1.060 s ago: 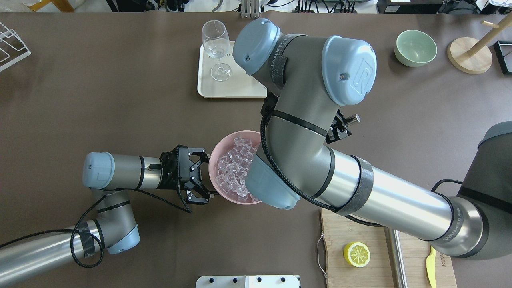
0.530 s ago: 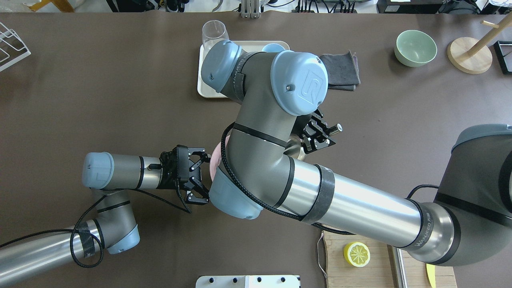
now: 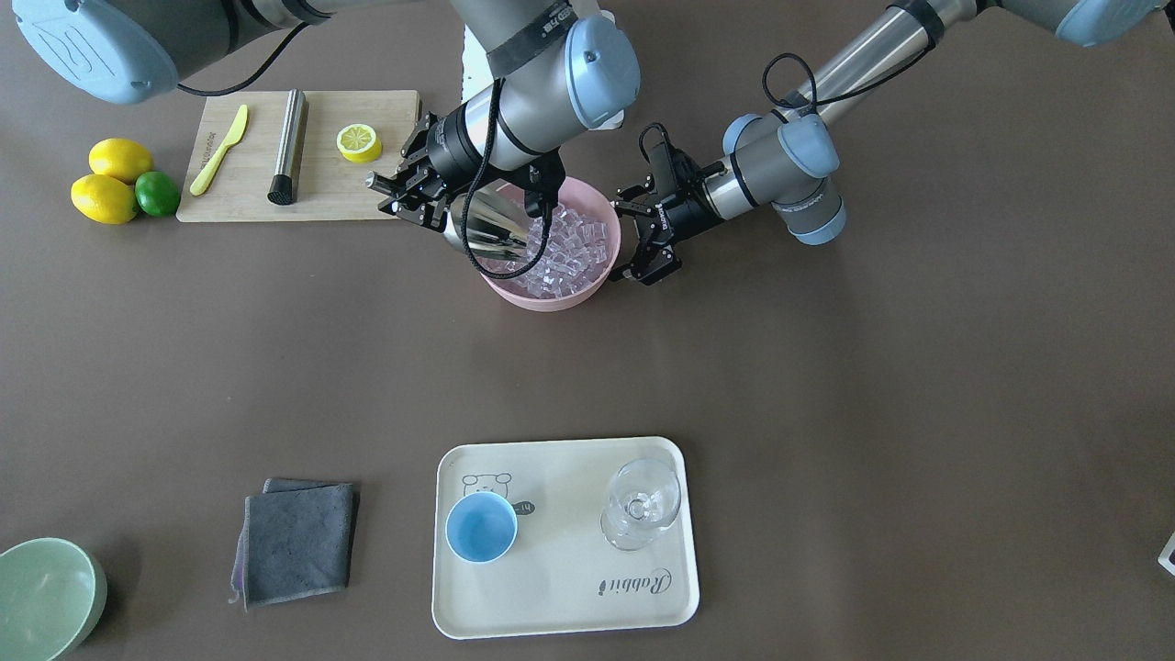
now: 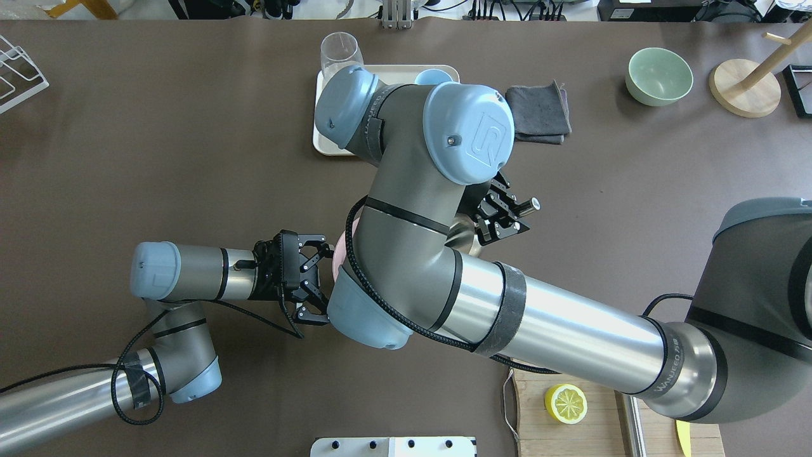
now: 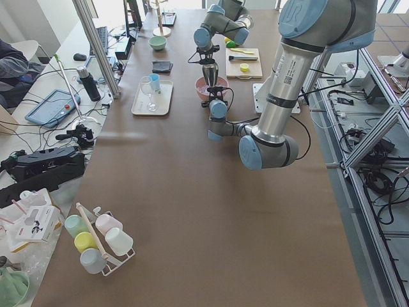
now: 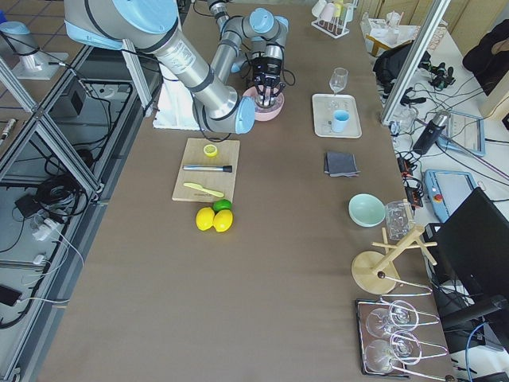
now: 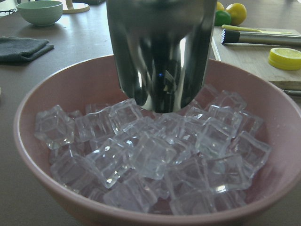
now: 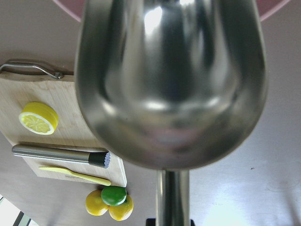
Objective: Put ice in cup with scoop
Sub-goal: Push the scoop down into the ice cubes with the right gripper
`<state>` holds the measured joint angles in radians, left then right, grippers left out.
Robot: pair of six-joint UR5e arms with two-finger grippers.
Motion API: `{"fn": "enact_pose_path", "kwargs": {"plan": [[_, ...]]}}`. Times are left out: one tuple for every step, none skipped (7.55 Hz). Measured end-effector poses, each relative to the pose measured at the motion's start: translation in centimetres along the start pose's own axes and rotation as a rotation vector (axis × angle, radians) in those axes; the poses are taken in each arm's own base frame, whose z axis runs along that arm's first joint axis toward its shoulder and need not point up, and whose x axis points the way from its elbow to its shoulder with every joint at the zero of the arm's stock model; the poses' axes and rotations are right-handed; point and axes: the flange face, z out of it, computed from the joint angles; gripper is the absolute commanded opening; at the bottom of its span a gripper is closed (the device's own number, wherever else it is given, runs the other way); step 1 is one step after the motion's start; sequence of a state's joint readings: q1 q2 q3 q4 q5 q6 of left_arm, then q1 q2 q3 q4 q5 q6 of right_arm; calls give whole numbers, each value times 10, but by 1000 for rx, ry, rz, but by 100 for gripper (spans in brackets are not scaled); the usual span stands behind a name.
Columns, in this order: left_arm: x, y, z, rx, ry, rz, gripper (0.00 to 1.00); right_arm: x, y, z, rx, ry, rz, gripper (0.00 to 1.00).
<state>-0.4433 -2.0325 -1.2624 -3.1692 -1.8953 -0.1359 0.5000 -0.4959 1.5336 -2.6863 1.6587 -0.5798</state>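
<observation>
My right gripper [image 3: 405,191] is shut on the handle of the steel scoop [image 3: 488,233]. The scoop's trough tilts down into a pink bowl [image 3: 551,296], its lip just above the ice [image 7: 150,155]. No ice shows in the scoop [image 8: 171,80] in the right wrist view. My left gripper [image 3: 645,231] is open at the bowl's side, its fingers spread beside the rim. The light-blue cup [image 3: 481,527] stands on a cream tray [image 3: 569,597] at the far side. In the overhead view my right arm hides most of the bowl and part of the cup [image 4: 434,76].
A wine glass [image 3: 641,503] shares the tray with the cup. A folded grey cloth [image 3: 296,542] and a green bowl [image 3: 46,597] lie beyond it. A cutting board [image 3: 248,197] holds a lemon half [image 3: 358,141], a steel cylinder [image 3: 288,145] and a yellow knife [image 3: 218,150]; lemons and a lime [image 3: 157,194] sit beside it.
My right arm has swung left over the pink bowl, bringing the scoop down into it, and has nearly settled over the last half second. My left gripper has not moved.
</observation>
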Motion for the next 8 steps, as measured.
{"fn": "enact_pose_path", "kwargs": {"plan": [[0, 0, 0, 0, 0, 0, 98, -4, -5, 2, -6, 3, 11, 0], [0, 0, 0, -1, -1, 0, 98, -6, -11, 3, -7, 6, 17, 0], [0, 0, 0, -1, -1, 0, 98, -6, -15, 5, -10, 7, 17, 0], [0, 1, 0, -1, 0, 0, 98, -7, -15, 5, -6, 11, 12, 0], [0, 1, 0, -1, 0, -1, 98, -10, -11, 3, 7, 19, -2, 0], [0, 1, 0, -1, 0, 0, 98, -13, -3, 2, 22, 29, -35, 0], [0, 1, 0, -1, 1, -1, 98, -16, 4, 2, 25, 32, -56, 0], [0, 1, 0, -2, 1, -1, 98, -17, 9, 4, 17, 30, -63, 0]]}}
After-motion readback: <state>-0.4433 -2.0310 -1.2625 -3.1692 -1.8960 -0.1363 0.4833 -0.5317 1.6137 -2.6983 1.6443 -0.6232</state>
